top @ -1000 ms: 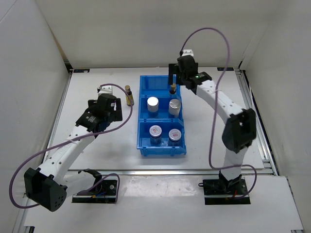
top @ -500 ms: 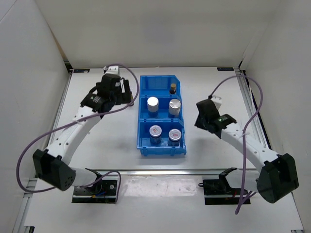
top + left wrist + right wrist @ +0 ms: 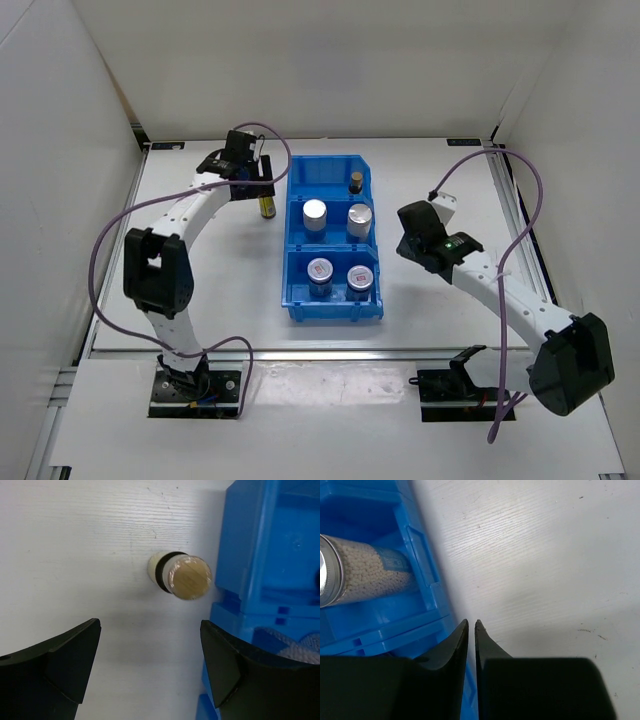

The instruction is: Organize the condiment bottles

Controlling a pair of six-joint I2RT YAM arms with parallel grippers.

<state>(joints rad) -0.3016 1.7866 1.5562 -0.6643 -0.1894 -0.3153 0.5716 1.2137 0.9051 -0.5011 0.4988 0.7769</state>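
Left tool (image 3: 150,625) has swung over the last loose amber bottle (image 3: 186,577) beside the blue bin (image 3: 260,540), wide open; right tool (image 3: 471,623) withdrew, pinched empty.

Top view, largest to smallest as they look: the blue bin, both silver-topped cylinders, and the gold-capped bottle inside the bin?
1. blue bin
2. left silver-topped cylinder and right silver-topped cylinder: these look alike
3. gold-capped bottle

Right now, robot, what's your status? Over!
Left gripper open above amber bottle, standing on table beside blue bin. Right gripper shut, empty, right of bin. Bin wall close beside bottle; nothing else in the way.
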